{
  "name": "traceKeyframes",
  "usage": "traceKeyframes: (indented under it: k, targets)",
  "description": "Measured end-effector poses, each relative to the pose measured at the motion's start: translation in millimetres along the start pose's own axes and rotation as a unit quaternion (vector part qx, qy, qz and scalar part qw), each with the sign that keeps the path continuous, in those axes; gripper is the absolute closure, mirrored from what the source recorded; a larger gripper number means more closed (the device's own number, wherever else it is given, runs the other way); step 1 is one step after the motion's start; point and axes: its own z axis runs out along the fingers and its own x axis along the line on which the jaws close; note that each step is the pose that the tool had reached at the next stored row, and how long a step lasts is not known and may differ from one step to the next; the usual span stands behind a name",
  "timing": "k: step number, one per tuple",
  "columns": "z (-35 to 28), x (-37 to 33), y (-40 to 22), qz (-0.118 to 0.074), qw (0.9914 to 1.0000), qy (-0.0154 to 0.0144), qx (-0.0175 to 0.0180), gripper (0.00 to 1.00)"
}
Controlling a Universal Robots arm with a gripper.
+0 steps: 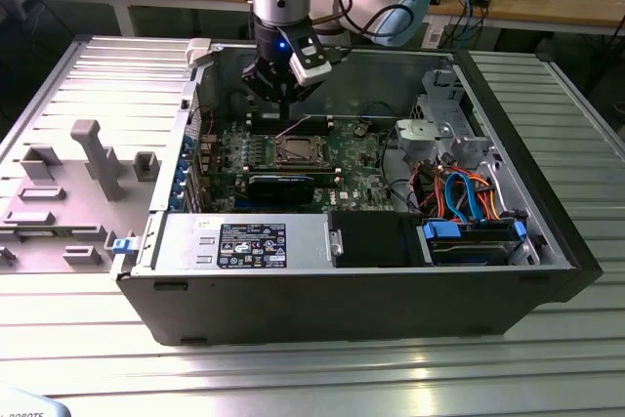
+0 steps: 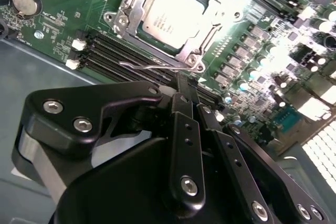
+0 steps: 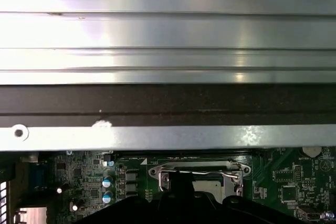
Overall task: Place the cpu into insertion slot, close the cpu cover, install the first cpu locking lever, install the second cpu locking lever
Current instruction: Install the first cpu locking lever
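Cpu [image 2: 170, 17] sits in the insertion slot [image 2: 137, 38], cpu cover [image 2: 128, 6] down around it. We judge the chip stiff, light and fragile, best taken by its edges. Claw [image 2: 184, 85] hangs over a thin wire lever [image 2: 152, 65], fingers together, gripping nothing. Open computer case [image 1: 547, 231] holds board, cables, drives

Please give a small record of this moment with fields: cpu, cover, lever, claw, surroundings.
cpu: silver chip seated in the insertion slot
cover: cpu cover lies down around the chip
lever: thin wire lever stands raised beside the socket
claw: claw shut, its tip at the lever
surroundings: green motherboard in an open computer case
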Motion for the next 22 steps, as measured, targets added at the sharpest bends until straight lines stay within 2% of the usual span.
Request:
traceKeyframes:
  k: [4,11,13,22]
  targets:
    - [4.0,-2.8,1.3,0.000,1.00000,0.0000,0.0000,0.89]
    - [4.8,-2.9,1.2,0.000,1.00000,-0.0001,-0.0004,0.89]
    - [4.8,-2.8,1.3,0.000,0.99997,-0.0001,0.0071,0.89]
    - [4.8,-2.8,1.3,0.000,0.99997,-0.0001,0.0078,0.89]
